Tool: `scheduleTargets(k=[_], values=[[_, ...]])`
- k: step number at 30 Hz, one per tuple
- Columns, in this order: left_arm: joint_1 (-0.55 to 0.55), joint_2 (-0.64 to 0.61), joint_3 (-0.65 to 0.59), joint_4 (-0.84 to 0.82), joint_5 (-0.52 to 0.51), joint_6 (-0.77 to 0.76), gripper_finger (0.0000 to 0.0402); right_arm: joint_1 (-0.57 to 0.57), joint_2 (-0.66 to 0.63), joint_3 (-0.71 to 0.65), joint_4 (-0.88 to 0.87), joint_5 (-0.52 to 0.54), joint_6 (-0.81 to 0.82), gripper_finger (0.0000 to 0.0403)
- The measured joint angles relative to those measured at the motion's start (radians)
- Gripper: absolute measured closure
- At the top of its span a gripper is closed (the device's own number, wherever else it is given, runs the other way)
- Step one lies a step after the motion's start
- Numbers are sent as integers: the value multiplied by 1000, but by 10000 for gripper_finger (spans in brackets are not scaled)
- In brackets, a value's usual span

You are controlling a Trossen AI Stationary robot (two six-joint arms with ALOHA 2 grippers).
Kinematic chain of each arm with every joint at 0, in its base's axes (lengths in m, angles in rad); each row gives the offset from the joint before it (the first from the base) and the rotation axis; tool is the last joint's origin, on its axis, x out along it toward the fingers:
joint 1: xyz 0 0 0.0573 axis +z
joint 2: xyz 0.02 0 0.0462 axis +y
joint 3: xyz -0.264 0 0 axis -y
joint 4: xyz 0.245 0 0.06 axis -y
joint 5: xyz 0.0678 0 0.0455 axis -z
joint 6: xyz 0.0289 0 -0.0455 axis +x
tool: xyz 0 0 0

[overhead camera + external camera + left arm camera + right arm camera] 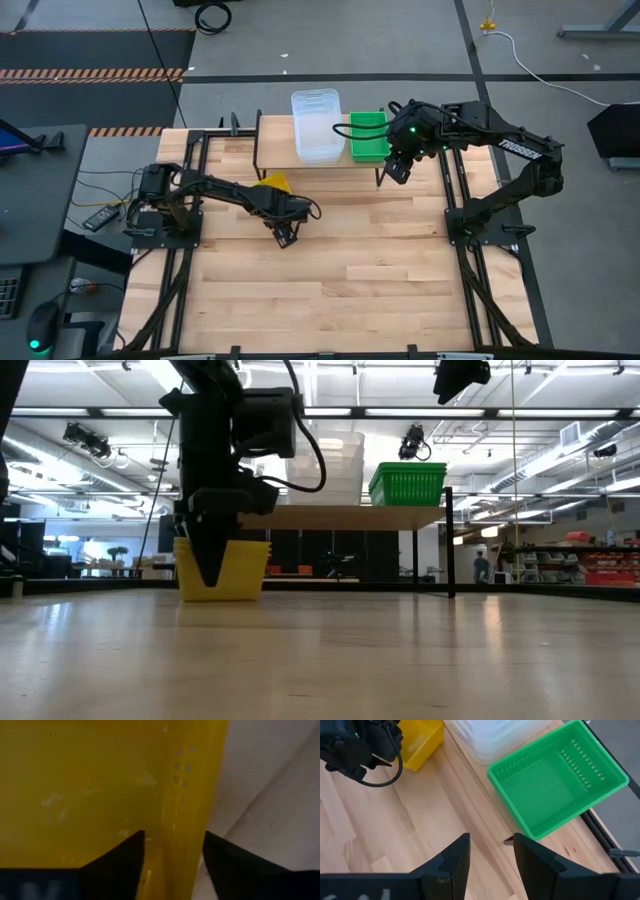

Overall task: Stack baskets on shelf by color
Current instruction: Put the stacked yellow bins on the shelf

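A yellow basket [240, 572] stands by its bottom on the table, in front of the shelf's left end. My left gripper [210, 565] points down at the basket's near side, open. One finger is inside the basket and one outside, with the basket's wall [182, 795] between them. On the shelf [330, 517] stand clear baskets [316, 125] and, to their right, a green basket [368, 135]. My right gripper [490, 855] hangs open high above the table, near the shelf's right end, with nothing between its fingers. My left gripper straddles the yellow basket's wall [182, 835] from above, one finger [125, 860] over the inside and one outside. I cannot tell whether the fingers touch the wall. The basket stands on the table.
The shelf's thin black legs [450, 540] stand on the tabletop behind the yellow basket. Bare wooden tabletop [350, 280] stretches from the shelf to the near edge. Black frame rails [460, 190] run along both sides of the table.
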Motion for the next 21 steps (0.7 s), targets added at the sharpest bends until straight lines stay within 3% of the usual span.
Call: scheduleTargets(k=[8,13,21], values=[[-44,-3,1,13,6,-8,383,-3,0,0,-3,2,-1,245],[-83,-3,53,-31,16,-18,388,3,0,0,-57,-12,0,245],[-157,-1,266,-229,20,-13,392,4,0,0,-111,-30,37,245]])
